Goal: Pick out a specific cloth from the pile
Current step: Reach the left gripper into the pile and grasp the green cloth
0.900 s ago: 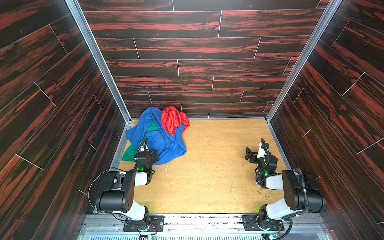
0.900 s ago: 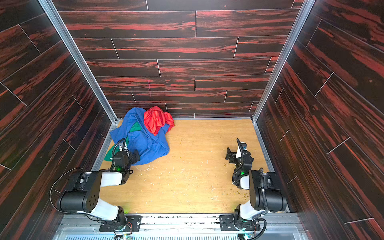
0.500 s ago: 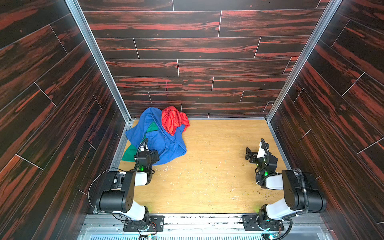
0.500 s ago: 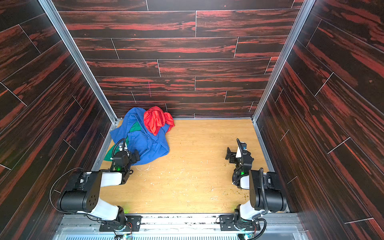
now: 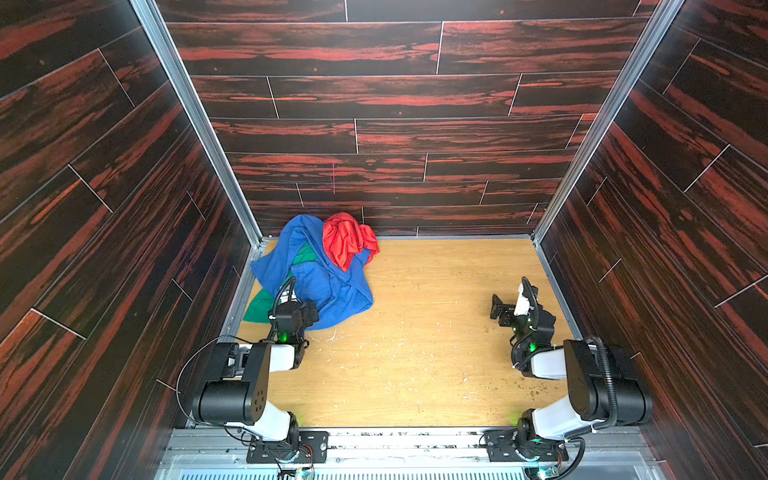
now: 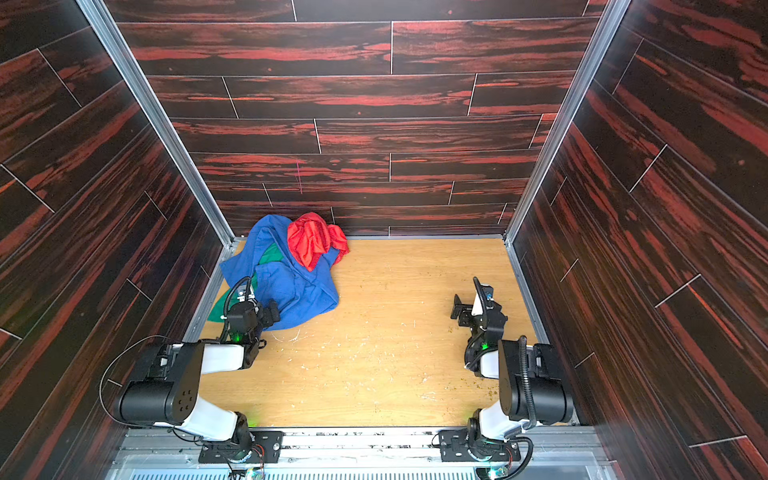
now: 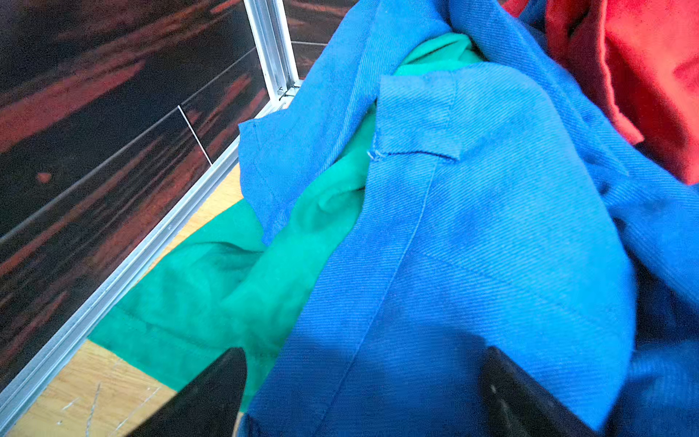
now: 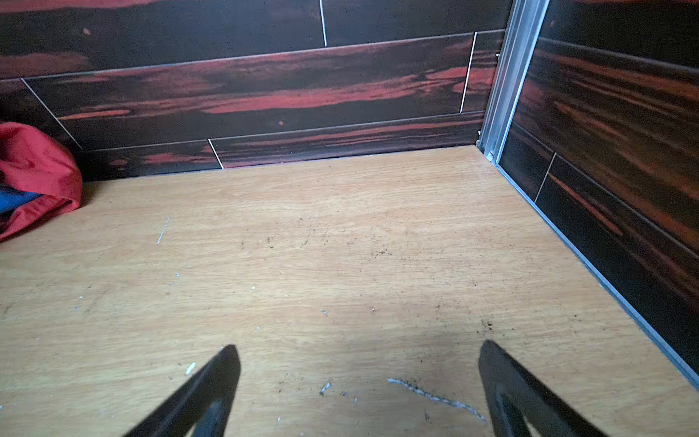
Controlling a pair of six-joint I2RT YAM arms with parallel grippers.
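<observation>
The pile [image 5: 320, 270] lies in the far left corner of the wooden floor. A large blue cloth [image 5: 332, 291] [image 7: 472, 234] covers most of it, and a red cloth [image 5: 345, 239] [image 7: 643, 68] is bunched on top at the back. The green cloth [image 5: 259, 309] [image 7: 212, 287] lies under the blue one, showing at the left wall and through a gap [image 6: 272, 253]. My left gripper [image 5: 299, 309] [image 7: 363, 363] is open at the pile's near edge, holding nothing, with blue fabric between its fingers and one fingertip [image 7: 212, 393] over green. My right gripper [image 5: 509, 305] [image 8: 359, 355] is open over bare floor, far from the pile.
Dark wood-patterned walls close the floor [image 5: 415, 353] on three sides, with aluminium rails [image 7: 125, 272] along their base. The pile sits against the left wall and back corner. Crumbs and scratches dot the floor [image 8: 340, 246]. The red cloth's edge [image 8: 34, 170] shows in the right wrist view.
</observation>
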